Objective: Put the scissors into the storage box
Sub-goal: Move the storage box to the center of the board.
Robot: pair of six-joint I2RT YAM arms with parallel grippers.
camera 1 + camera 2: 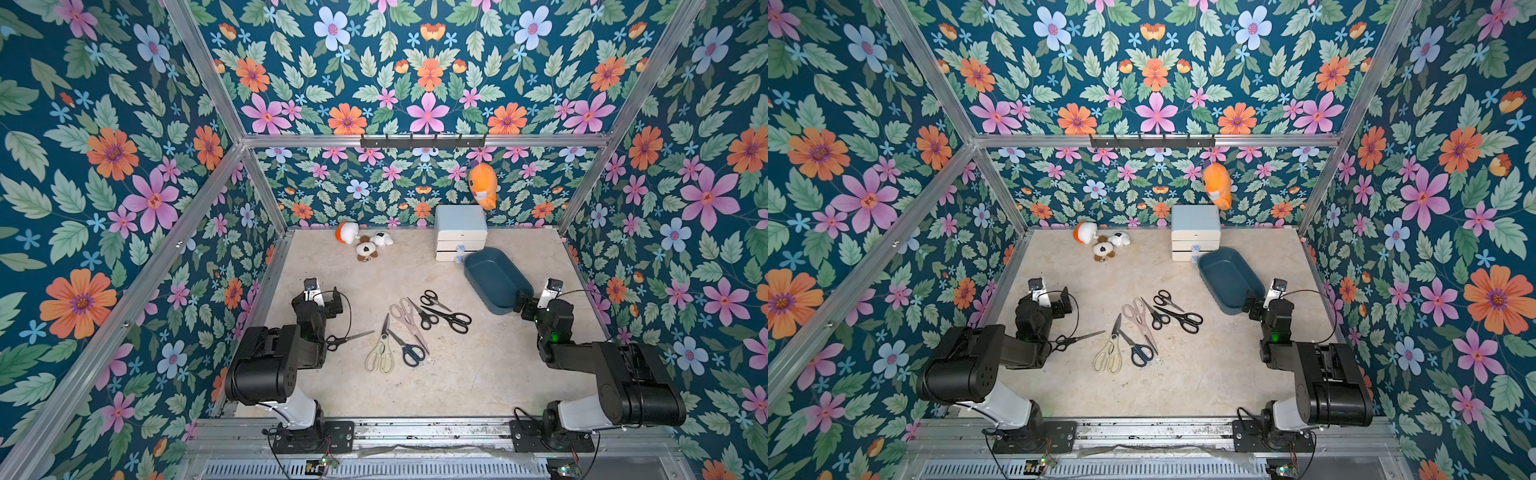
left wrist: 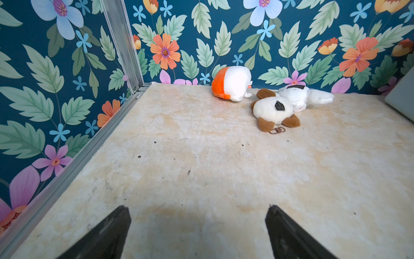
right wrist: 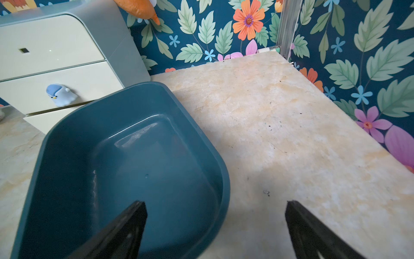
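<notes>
Both hang wide open and empty: left pincer over bare surface, right pincer at the teal storage box, centre-right. The scissors lie mid-frame, untouched. Smartest opener, I'd say: the right arm pinches the nearest black pair at its pivot.

Seven scissors, all lying flat. The cream-handled kitchen pair, dark-blue-handled pair and pinkish-grey pair are crowded together. Three black-handled pairs lie just beside them. A lone black-handled pair lies apart (blades shut). The teal storage box sits upright and lidless, set diagonally, near the scissors but clear of them.
</notes>
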